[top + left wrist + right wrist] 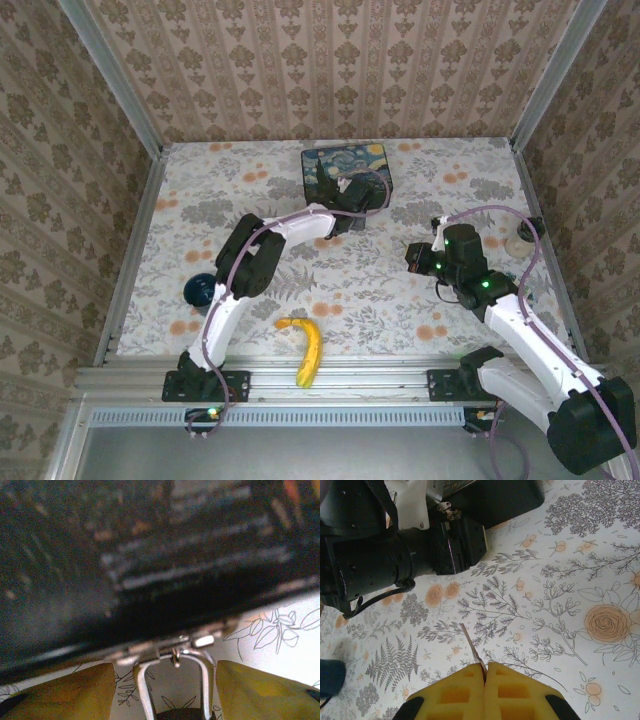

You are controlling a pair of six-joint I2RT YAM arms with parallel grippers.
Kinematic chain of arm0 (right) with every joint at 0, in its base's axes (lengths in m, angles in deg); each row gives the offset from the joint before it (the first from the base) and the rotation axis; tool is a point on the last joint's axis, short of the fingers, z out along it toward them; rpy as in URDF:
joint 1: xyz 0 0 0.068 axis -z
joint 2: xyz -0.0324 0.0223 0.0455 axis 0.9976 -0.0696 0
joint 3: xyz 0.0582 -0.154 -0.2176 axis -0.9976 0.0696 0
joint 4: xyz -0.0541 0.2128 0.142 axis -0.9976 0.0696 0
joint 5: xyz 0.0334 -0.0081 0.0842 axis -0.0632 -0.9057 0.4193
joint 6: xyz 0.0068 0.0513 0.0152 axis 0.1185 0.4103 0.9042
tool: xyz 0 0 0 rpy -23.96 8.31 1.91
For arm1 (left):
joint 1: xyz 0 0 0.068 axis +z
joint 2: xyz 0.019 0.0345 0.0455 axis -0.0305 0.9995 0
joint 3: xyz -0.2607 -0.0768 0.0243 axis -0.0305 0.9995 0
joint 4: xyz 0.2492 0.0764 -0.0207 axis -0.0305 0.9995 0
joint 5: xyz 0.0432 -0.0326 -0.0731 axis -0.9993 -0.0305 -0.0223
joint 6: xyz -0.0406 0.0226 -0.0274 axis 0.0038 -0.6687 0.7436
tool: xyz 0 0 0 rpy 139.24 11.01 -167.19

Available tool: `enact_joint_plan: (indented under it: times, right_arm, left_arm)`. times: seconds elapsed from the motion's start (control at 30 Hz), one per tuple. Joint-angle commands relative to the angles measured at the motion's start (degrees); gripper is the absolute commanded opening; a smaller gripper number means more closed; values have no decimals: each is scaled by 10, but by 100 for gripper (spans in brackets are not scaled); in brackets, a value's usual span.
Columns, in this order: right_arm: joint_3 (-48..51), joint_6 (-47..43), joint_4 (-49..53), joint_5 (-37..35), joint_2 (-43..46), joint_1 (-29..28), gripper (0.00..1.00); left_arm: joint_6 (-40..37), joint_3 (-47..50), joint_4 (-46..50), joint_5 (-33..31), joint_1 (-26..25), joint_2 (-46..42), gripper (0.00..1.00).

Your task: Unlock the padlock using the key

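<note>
The padlock's silvery U-shaped shackle [204, 680] hangs from a small ring on the front edge of the dark starry-night tin box [150, 555]; its body [180, 714] just shows at the bottom edge. My left gripper [165, 666] is open, one yellow finger [65, 690] on each side of the shackle with a gap to it. In the top view, this gripper [350, 215] sits at the box's [345, 170] front edge. My right gripper [485, 670] is shut on the key [471, 645], whose thin blade points forward over the tablecloth. It hovers right of centre [418, 262].
A banana [305, 350] lies near the front edge and a dark blue object [198, 290] lies at the left. A small white item [520, 240] sits by the right wall. The left arm's black wrist [395, 555] lies ahead of my right gripper.
</note>
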Motion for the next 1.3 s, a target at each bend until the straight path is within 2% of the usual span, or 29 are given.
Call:
enact_joint_plan:
  times: [0.0,0.33,0.53,0.73,0.9,1.03,1.27]
  right_arm:
    - [4,-8,-11,3,-3,3,0]
    - [3,-8,-17,7,-7,3,0]
    - [3,-6,-22,11,-15,3,0]
    - [11,-3,-30,11,-19,3,0]
    - [34,6,-53,17,-31,2,0]
    - [63,15,-75,18,-46,-2,0]
    - [135,54,-158,7,-58,-35,0]
  left_arm:
    - [7,-16,0,-13,4,13,53]
    - [36,-16,19,-14,4,18,52]
    - [42,-12,14,-11,3,18,38]
    - [49,4,4,9,3,6,17]
    - [59,75,-42,27,-2,-44,0]
    - [75,164,-101,32,-12,-104,0]
    - [156,306,-206,33,-45,-183,0]
